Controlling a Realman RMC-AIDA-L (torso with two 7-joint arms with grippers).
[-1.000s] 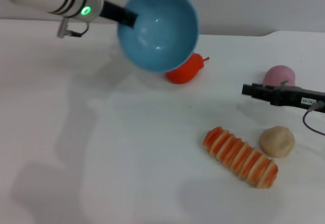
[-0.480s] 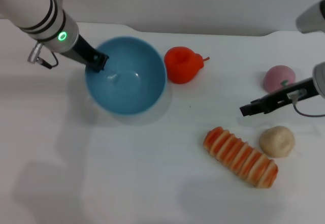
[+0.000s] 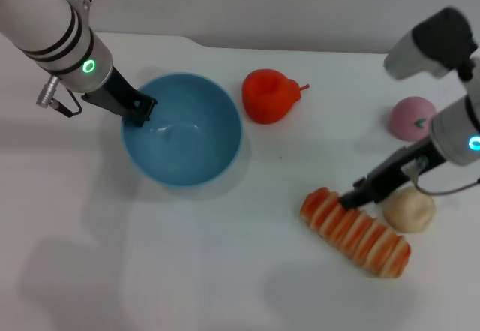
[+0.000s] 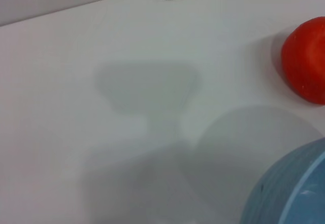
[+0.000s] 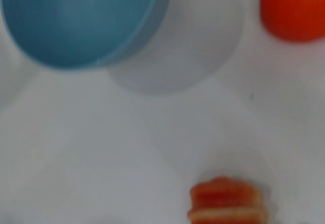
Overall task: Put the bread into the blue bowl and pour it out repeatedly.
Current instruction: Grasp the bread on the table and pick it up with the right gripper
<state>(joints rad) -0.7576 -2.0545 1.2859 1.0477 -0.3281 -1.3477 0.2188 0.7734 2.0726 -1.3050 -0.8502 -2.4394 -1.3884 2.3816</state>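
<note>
The blue bowl stands upright and empty on the white table, left of centre. My left gripper is shut on its far-left rim. The bowl also shows in the left wrist view and the right wrist view. The bread lies on the table at the right, striped side up; one end of it shows in the right wrist view. My right gripper is low, at the bread's upper left end, touching or just above it.
A red-orange fruit with a stem sits just right of the bowl. A small beige lump lies close beside the bread, under the right arm. A pink round piece sits farther back right. The table's back edge runs behind them.
My left arm has brought the bowl down from a tilted hold in the air to upright on the table. My right arm has moved down and left to the bread.
</note>
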